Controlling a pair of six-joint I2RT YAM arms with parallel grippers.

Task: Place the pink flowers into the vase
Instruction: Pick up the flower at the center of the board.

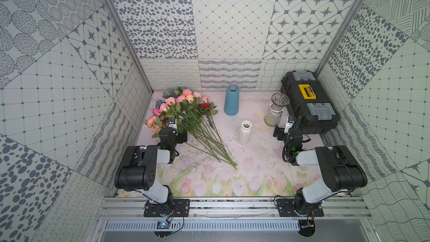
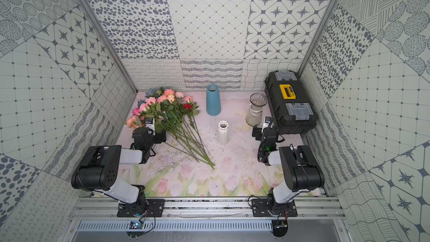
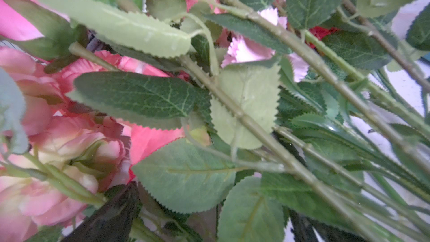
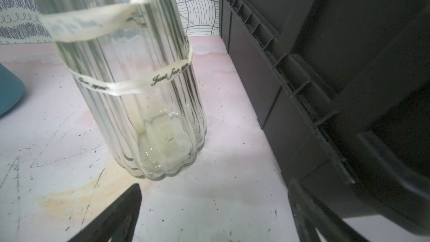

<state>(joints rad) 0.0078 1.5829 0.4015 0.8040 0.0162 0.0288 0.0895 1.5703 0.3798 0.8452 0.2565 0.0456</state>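
Step in hand, as I judged it: the first pick, nothing lifted yet. The bunch of long-stemmed artificial pink flowers [image 1: 183, 103] lay flat on the floral-printed desk [image 1: 256, 159] at far left. The heads pointed toward the far-left corner and the green stems [image 1: 209, 143] fanned toward near centre. None stood in any vase.

My left pincer [image 3: 208, 217] was wide and held nothing, its dark tips nosed in among leaves and stems just below the blooms. My right pincer [image 4: 214, 206] was wide too, empty, low at far right. It faced the clear ribbed glass vase with a cream ribbon [image 4: 139, 89] without touching it. That vase stood just beside the black plastic toolbox [image 1: 309, 103], with bare desk showing between their bases.

Next move, my guess: close the left on a pink stem only, clear of the single red carnation [image 1: 205, 106] and the dusty-blue hydrangea clusters [image 1: 168, 93]. Then lift, turn it stem-down and carry it right. The right could steady the glass.

Hard to make out:
- In both top views leaves and my own wrist hid the left tips.
- The left wrist view was blurred and crowded, so I could not tell which stem lay between the tips.
- The right wrist view cut off the glass vase's rim.
- Two other vases stood upright, a tall blue tapered one [image 1: 231, 101] at far centre and a small white ribbed one [image 1: 244, 132] at centre. Which vase was meant, I could not tell.
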